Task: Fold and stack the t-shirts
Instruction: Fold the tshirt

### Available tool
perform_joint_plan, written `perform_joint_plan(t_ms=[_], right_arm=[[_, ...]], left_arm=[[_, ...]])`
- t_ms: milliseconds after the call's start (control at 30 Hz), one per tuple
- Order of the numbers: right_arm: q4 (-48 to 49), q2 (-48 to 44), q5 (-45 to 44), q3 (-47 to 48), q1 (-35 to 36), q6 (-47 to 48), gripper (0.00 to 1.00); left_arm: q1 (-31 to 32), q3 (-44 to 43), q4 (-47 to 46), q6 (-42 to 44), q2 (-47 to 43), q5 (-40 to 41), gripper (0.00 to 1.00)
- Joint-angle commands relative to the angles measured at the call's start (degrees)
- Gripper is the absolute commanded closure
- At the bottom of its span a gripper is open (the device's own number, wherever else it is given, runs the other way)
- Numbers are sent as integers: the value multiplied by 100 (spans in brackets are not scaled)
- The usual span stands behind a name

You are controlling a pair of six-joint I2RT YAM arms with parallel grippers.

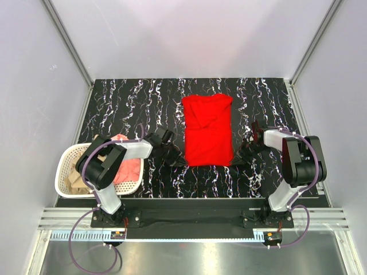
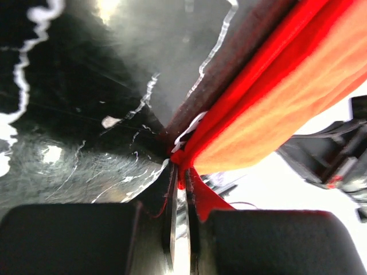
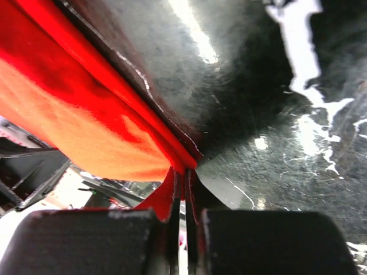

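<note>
1. The bright red cloth t-shirt (image 1: 207,130) lies as a partly folded rectangle in the middle of the black table with white marble veining (image 1: 132,109), its long side running away from the arms
2. The left gripper (image 1: 175,159) sits at the shirt's near-left corner and the right gripper (image 1: 243,156) at its near-right corner, so the near hem spans between them
3. In the left wrist view the left gripper (image 2: 180,189) is clenched, with a fold of the red cloth (image 2: 275,97) pinched between its fingertips; from there the cloth stretches taut, up and to the right, clear of the tabletop
4. In the right wrist view the right gripper (image 3: 184,189) is likewise clamped on a corner of the red cloth (image 3: 86,126), which rises up and to the left with its glowing orange underside showing
5. Bare tabletop lies on both sides of the shirt and beyond its far end, up to the pale back wall (image 1: 189,40)
6. The near hem is well back from the table's front edge
7. A white perforated plastic laundry basket (image 1: 63,172) stands at the near-left corner, beside the left arm and well apart from the red shirt
8. In it lie a salmon-pink cloth shirt (image 1: 127,169) and a tan-beige cloth shirt (image 1: 77,177), both crumpled
9. The right arm's elbow stands near the table's right edge
</note>
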State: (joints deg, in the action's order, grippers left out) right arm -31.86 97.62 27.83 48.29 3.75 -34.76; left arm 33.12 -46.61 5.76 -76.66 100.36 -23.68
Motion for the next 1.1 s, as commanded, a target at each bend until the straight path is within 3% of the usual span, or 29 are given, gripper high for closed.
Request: perform_joint_plan(t_ms=[0, 167, 467, 667, 833, 1067], right_arm=[[22, -208, -402, 66, 161, 391, 100], [-215, -735, -489, -109, 670, 182, 100], [-741, -2782, -525, -1136, 1444, -820, 100], [-1681, -3768, -718, -779, 1515, -840, 100], [-2167, -3005, -1262, 896, 1515, -357, 100], [-2150, -1004, -1378, 3096, 1357, 39, 100]], left_arm=[[62, -383, 996, 1117, -130, 583, 100], [229, -218, 1533, 1777, -866, 1014, 100], [862, 890, 1945, 1576, -2721, 1226, 100], [906, 540, 2763, 1680, -3707, 1463, 100], [766, -707, 3247, 2163, -3269, 1551, 97], [-436, -2307, 3371, 2937, -1828, 832, 93]])
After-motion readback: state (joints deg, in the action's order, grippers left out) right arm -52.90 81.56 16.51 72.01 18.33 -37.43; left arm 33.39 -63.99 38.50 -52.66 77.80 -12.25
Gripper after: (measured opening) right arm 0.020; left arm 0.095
